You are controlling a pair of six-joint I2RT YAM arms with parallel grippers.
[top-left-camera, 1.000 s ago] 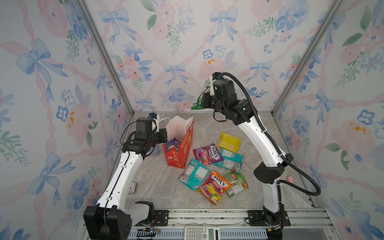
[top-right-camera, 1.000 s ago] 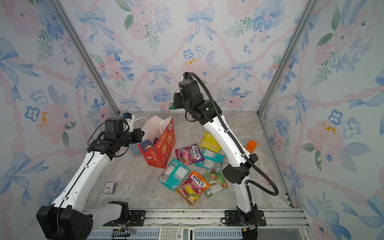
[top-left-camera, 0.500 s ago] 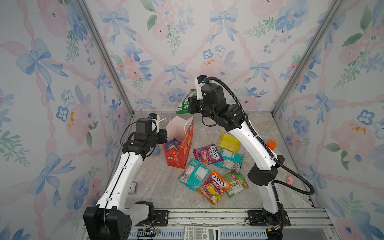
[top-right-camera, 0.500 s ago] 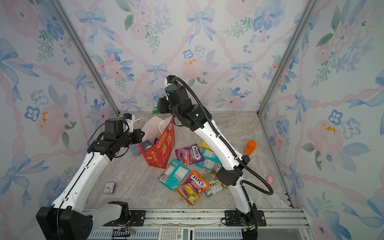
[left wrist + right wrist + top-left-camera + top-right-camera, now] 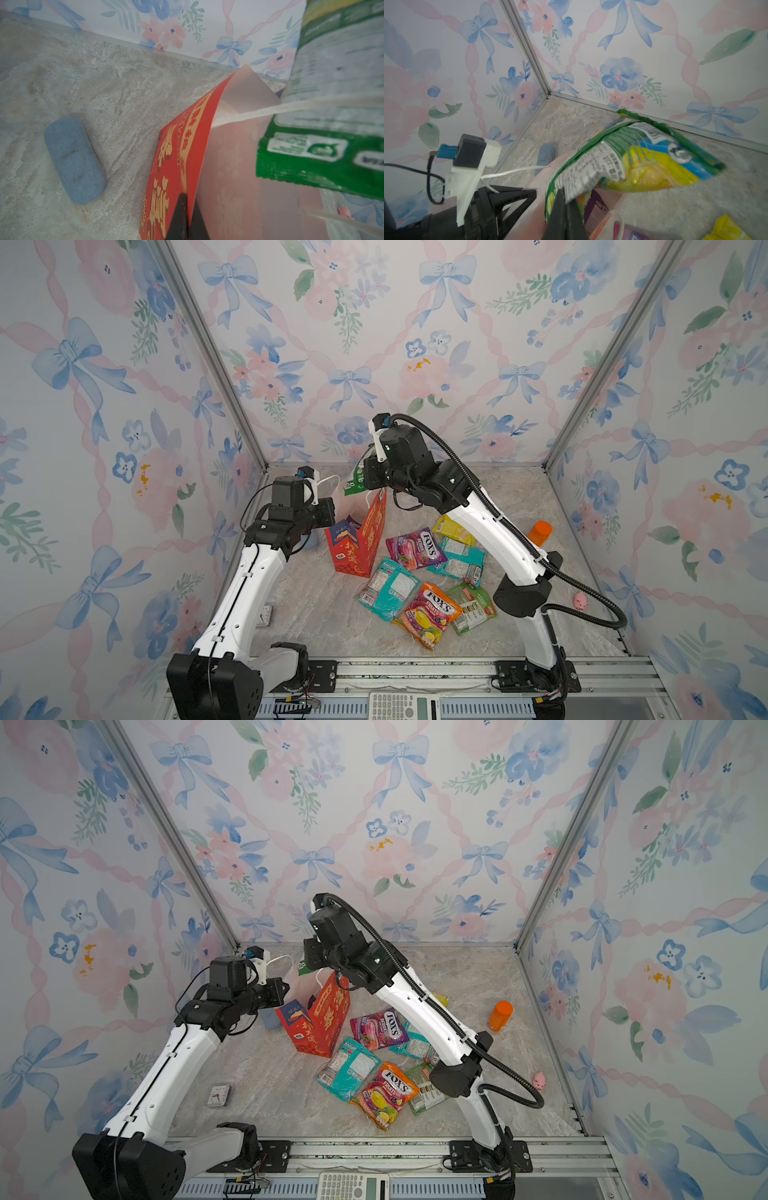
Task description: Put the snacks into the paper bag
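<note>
As right claw (image 5: 563,192) swung over, green packet (image 5: 354,479) reached paper bag (image 5: 365,539).

Left wrist view: the left pincer (image 5: 189,220) is cropped by the frame edge. Only its dark tips show, clamped on the wall of the red paper gift bag (image 5: 176,145). Just past it, the green glossy plastic packet (image 5: 324,162) is one big blur, print unreadable, running off the picture.

Right wrist view: the right pincer (image 5: 565,212) is cropped too. Beside its tips, a purple glossy packet (image 5: 593,209) sits mostly hidden under the green one.

In both top views that pincer's jaws are hidden behind its own wrist. Back along its arm, a yellow glossy packet (image 5: 451,529) is partly covered.
</note>
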